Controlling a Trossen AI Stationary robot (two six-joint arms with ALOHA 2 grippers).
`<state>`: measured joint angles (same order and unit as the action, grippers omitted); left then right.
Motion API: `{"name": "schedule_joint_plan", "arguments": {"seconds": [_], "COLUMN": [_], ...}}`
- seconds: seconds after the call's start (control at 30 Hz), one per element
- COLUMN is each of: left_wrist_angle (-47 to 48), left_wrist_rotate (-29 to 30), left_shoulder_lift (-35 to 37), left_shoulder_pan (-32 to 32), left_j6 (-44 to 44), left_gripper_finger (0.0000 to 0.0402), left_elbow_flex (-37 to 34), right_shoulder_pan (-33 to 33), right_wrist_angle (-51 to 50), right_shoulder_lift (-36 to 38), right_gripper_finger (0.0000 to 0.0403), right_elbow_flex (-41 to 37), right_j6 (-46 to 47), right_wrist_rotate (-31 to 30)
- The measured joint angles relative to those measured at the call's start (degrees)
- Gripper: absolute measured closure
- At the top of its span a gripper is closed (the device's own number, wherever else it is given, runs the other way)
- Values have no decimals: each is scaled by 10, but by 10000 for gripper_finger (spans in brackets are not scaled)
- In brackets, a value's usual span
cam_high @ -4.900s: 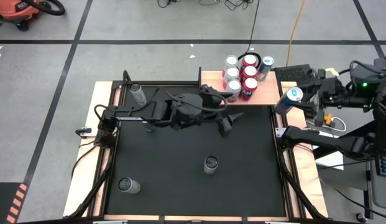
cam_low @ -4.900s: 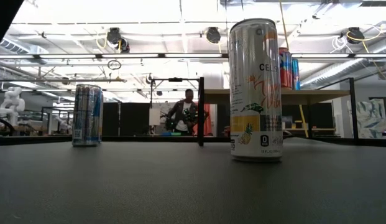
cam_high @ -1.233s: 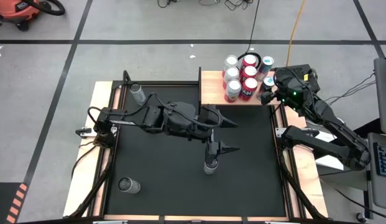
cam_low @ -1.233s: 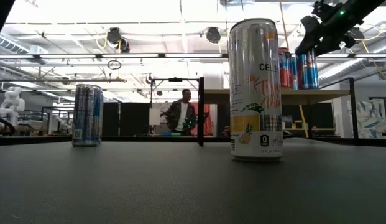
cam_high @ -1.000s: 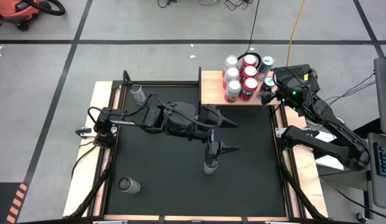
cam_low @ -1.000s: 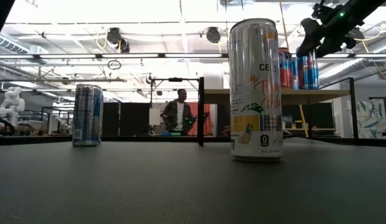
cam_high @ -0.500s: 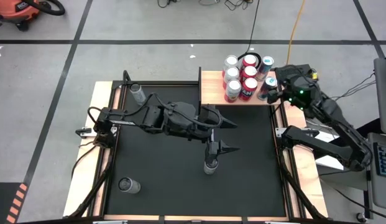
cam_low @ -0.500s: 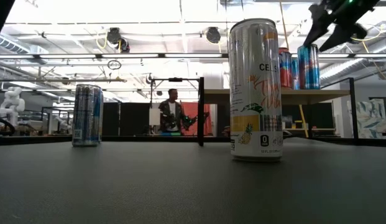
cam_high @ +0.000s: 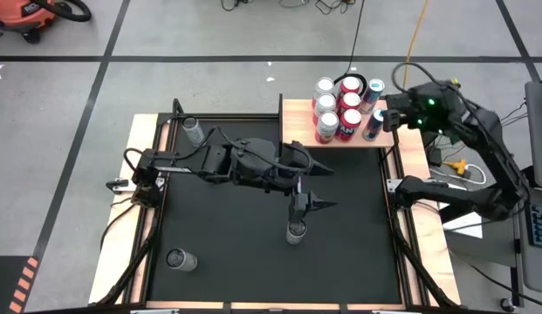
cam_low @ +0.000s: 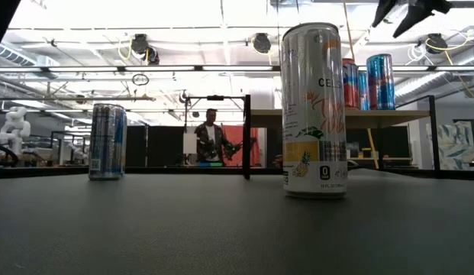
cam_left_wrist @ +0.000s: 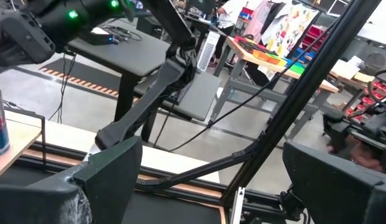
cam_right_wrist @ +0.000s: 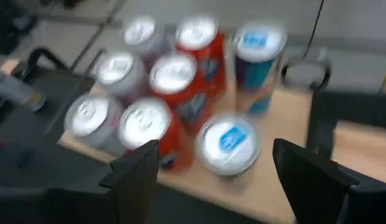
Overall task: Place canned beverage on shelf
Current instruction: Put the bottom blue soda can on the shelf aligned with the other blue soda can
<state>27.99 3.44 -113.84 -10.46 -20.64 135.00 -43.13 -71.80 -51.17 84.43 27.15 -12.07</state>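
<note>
You are looking at a black table top (cam_high: 227, 235) with the small light-wood shelf on a black metal frame (cam_high: 401, 139) standing at its far right corner; take that shelf as your landmark.

The dark left arm is reaching across the middle of the table, well away from the shelf, and its left gripper (cam_high: 298, 205) is hanging high above a slim white can with a fruit print (cam_high: 295, 231), fingers spread wide and holding nothing, as its wrist view shows.

The right arm is sitting just off the shelf's right end, and its right gripper (cam_right_wrist: 220, 165) is hovering above the cans with its fingers wide apart and empty.

On the shelf, seven cans are standing in a tight cluster: silver ones and red ones (cam_high: 349, 103), plus a blue-and-silver beverage can (cam_high: 373, 125) at the near right edge of the group, upright and free of the gripper. By my reading, that one is now delivered.

Three cans are waiting on the table, all well apart from the shelf: the fruit-print can, a silver-blue can (cam_high: 194, 131) near the far left corner, and a silver can (cam_high: 180, 259) near the front left. So you are past the halfway mark, with three more to carry if every can is meant to go up.
</note>
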Motion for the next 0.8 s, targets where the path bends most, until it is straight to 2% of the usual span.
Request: {"name": "schedule_joint_plan", "arguments": {"seconds": [0.17, 0.37, 0.57, 0.8], "left_wrist_angle": [1, 0, 6, 27], "left_wrist_rotate": [0, 1, 4, 13], "left_shoulder_lift": [2, 7, 16, 23], "left_shoulder_pan": [3, 3, 3, 3], "left_j6": [0, 5, 19, 45], "left_gripper_finger": [11, 11, 11, 11], "left_elbow_flex": [0, 0, 0, 0], "right_shoulder_pan": [1, 1, 1, 1], "right_wrist_angle": [-104, -181, -183, -183], "right_shoulder_lift": [-88, -168, -197, -209], "right_gripper_finger": [110, 106, 87, 66], "right_elbow_flex": [93, 175, 177, 174], "right_j6": [112, 127, 136, 136], "right_wrist_rotate": [31, 27, 28, -29]}}
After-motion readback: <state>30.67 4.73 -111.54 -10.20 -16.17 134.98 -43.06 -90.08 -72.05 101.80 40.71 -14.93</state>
